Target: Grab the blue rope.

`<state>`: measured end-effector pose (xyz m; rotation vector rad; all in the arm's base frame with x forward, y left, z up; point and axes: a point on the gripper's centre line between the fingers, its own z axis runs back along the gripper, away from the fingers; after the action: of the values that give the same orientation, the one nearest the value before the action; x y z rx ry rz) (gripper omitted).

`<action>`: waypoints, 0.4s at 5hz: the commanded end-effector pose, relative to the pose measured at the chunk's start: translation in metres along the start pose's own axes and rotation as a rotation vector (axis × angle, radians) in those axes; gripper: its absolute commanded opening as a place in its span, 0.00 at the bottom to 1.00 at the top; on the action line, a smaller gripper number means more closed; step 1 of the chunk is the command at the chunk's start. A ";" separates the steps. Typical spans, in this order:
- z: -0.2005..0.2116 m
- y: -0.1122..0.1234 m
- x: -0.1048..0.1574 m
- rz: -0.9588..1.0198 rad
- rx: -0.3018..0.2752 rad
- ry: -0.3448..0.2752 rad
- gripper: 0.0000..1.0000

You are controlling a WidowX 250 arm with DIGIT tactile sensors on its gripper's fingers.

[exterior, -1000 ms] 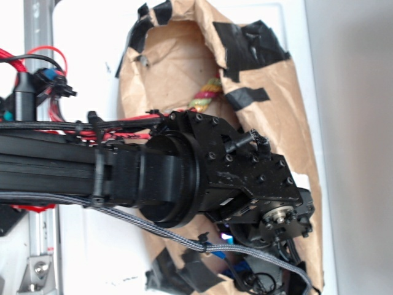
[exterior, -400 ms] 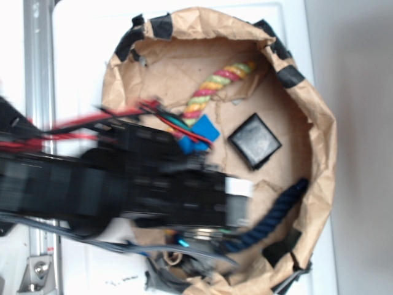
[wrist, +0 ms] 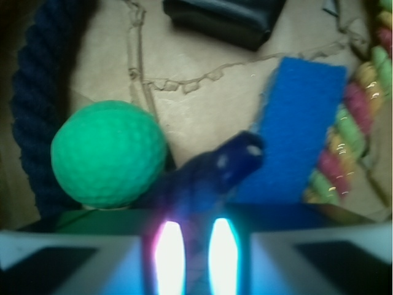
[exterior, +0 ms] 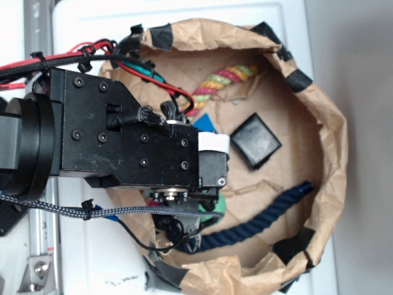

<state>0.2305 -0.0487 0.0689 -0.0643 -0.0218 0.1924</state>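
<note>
The blue rope [exterior: 264,219] is a thick, dark navy twist curving along the lower right inside of the brown paper bowl [exterior: 328,160]. In the wrist view the blue rope [wrist: 34,104] runs down the left edge, beside a green ball [wrist: 107,153]. My gripper [wrist: 236,160] shows there as two blurred, lit fingers at the bottom edge; the dark blue shape between the ball and a bright blue sponge [wrist: 301,123] looks like the rope's end. In the exterior view the black arm [exterior: 123,141] hides the fingers.
A red-yellow-green striped rope [exterior: 224,78] lies at the bowl's top; in the wrist view the striped rope [wrist: 356,117] is at the right. A black square block [exterior: 255,140] sits mid-bowl. Red and black cables [exterior: 92,52] trail at the upper left.
The arm has pulled left and up across the bowl, from covering its middle to its left side. The paper wall has opened out, and the blue rope now shows.
</note>
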 end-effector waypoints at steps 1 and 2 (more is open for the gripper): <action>0.059 0.019 0.023 0.037 -0.010 -0.219 0.00; 0.059 0.020 0.036 0.013 -0.032 -0.200 0.06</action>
<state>0.2577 -0.0239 0.1117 -0.0755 -0.1751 0.1945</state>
